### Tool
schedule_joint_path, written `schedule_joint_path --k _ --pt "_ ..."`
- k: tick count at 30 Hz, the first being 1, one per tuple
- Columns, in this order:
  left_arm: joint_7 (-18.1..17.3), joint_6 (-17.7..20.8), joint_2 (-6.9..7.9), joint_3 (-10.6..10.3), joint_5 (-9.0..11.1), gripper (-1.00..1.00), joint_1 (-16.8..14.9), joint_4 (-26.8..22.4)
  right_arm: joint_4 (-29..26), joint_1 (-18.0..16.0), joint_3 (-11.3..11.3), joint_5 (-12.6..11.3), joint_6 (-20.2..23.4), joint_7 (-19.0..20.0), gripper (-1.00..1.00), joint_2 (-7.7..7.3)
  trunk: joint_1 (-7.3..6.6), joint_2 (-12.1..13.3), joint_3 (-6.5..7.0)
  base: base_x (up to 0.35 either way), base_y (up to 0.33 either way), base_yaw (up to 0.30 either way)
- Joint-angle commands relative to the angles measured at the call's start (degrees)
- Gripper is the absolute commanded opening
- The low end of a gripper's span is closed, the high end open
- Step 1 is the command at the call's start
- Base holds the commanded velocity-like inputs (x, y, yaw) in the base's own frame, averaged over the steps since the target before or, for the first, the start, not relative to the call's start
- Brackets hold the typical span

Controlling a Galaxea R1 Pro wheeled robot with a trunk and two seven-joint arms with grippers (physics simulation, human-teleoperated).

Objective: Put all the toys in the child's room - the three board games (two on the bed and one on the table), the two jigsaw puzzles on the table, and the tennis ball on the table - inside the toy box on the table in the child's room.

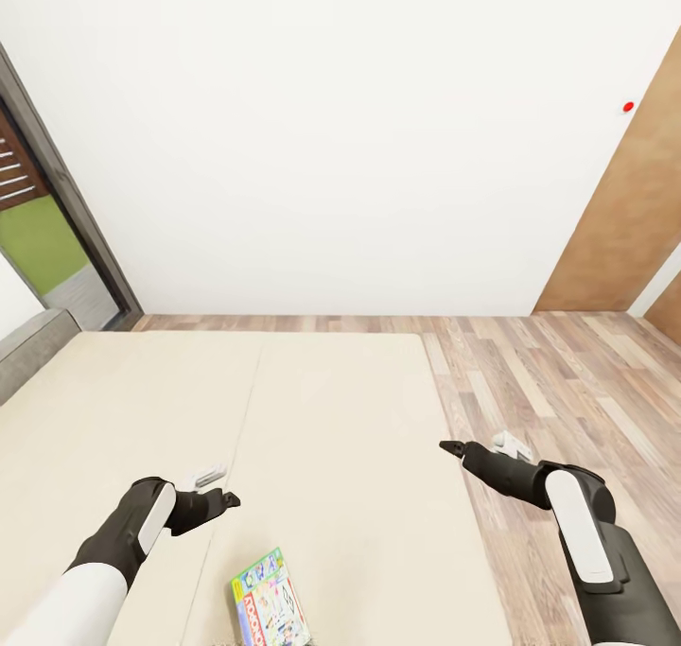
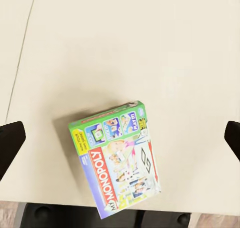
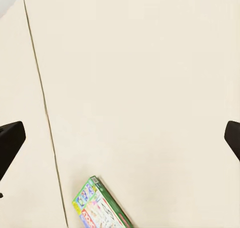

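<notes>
- Just ahead of and below our left claw (image 2: 120,138), the Monopoly board game (image 2: 117,158) lies flat on the bed (image 2: 150,47), near its edge.
- We hold the left claw wide open and empty to straddle the box.
- Our right claw (image 3: 120,138), also open and empty, hovers further off.

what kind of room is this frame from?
Likely a bedroom: a wide beige bed fills the foreground with a Monopoly board game lying on it, beside a wood-plank floor and a plain white wall.
</notes>
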Motion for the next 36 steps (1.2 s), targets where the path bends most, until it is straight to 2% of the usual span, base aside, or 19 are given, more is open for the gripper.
schedule_joint_path --k 1,7,11,13,15,17,20,22,36 --pt "-0.4 0.3 -0.03 0.2 -0.3 1.00 0.0 0.0 -0.1 0.0 0.0 -0.5 0.3 -0.4 1.00 0.00 0.03 -0.1 -0.21 0.000 0.000 0.000" --pt "-1.3 0.3 0.16 0.3 -0.1 1.00 0.0 0.0 -0.9 0.3 -0.2 -0.8 0.5 -0.1 1.00 -0.08 0.03 -0.1 -0.77 0.000 0.000 0.000" --pt "-6.6 0.3 0.45 0.2 -0.3 1.00 0.0 0.1 -4.4 0.7 -2.0 -1.1 0.9 0.5 1.00 -0.06 0.03 -0.1 -1.15 0.000 0.000 0.000" --pt "-10.4 0.3 0.64 0.2 -0.4 1.00 0.0 0.1 -6.5 0.7 -3.0 -1.2 1.5 2.5 1.00 -0.03 0.03 -0.1 -1.34 0.000 0.000 0.000" --pt "-12.0 0.3 0.78 0.2 -0.5 1.00 0.0 0.1 -7.2 0.7 -3.8 -1.3 2.2 5.6 1.00 -0.02 0.03 -0.1 -1.53 0.000 0.000 0.000" --pt "-13.0 0.3 1.09 0.2 -0.5 1.00 0.0 0.1 -7.7 0.7 -4.7 -1.2 2.6 11.2 1.00 -0.03 0.03 -0.1 -1.72 0.000 0.000 0.000" --pt "-13.5 0.3 1.34 0.2 -0.6 1.00 0.0 0.2 -7.9 0.7 -5.2 -1.0 2.6 16.7 1.00 -0.07 0.03 -0.1 -2.00 0.000 0.000 0.000" --pt "-13.6 0.3 1.42 0.2 -0.6 1.00 0.0 0.2 -7.8 0.7 -5.4 -0.8 2.6 18.4 1.00 -0.08 0.03 -0.1 -2.19 0.000 0.000 0.000" --pt "-13.7 0.2 1.40 0.3 -0.5 1.00 0.0 0.2 -7.4 0.7 -5.5 -0.5 2.6 19.6 1.00 -0.09 0.03 -0.1 -3.51 0.000 0.000 0.000"
